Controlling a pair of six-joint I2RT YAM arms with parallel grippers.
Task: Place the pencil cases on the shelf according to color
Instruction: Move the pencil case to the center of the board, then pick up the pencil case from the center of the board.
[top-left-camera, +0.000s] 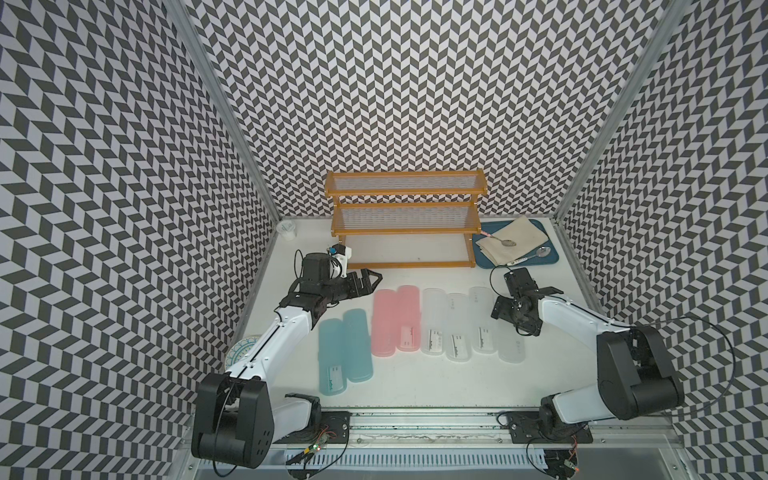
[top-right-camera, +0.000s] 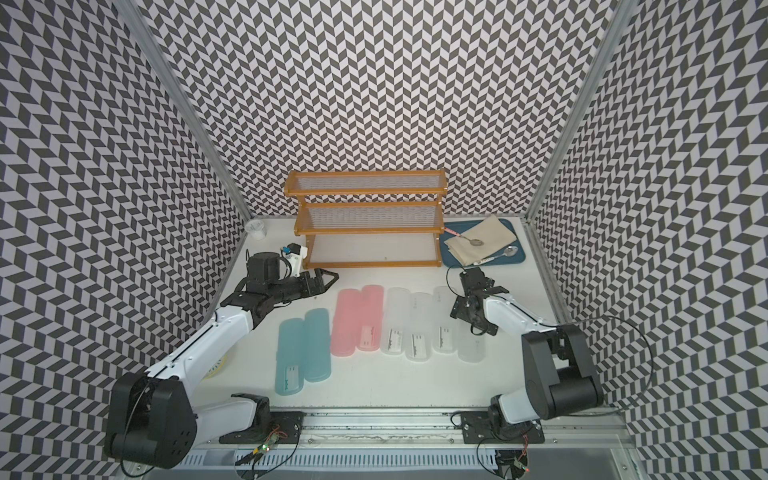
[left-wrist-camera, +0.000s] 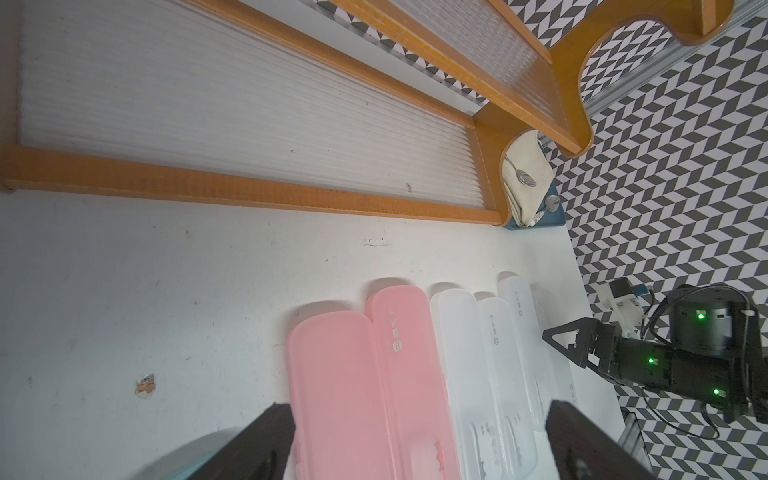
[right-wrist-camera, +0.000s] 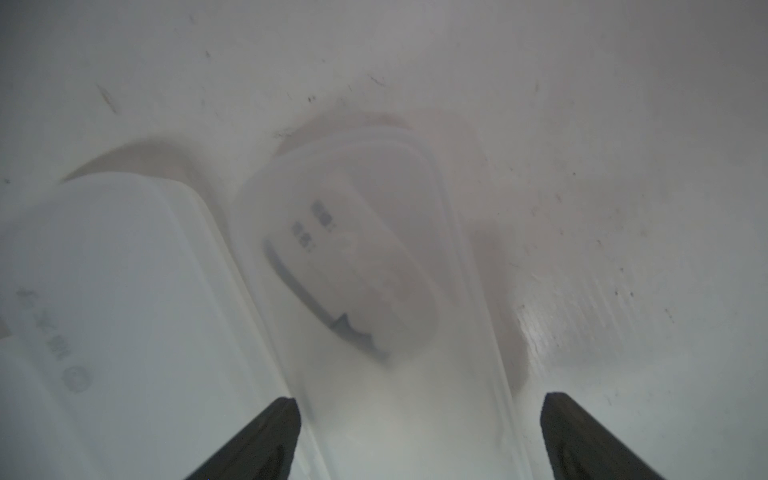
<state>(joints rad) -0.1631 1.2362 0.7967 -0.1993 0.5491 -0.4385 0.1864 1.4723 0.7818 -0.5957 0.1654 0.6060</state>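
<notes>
Though labels (top-left-camera: 407, 337) on the pencil cases (top-left-camera: 432, 322) carried dark print, none was legible. The left claw (left-wrist-camera: 419, 409) hovered released beside the pink cases (top-left-camera: 395, 320); the right claw (right-wrist-camera: 419, 405), likewise released, straddled a frosted case (right-wrist-camera: 374, 270).

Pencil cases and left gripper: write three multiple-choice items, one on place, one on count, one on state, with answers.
1. The pencil cases lie: A on the table before the shelf; B on its bottom tier; C on a tray.
2. Pink cases: A one; B two; C four.
3. The left gripper is: A shut on a pink case; B shut on a blue case; C open.
A: all lie on the table. B: two pink ones lie side by side. C: its fingers stand wide apart.
</notes>
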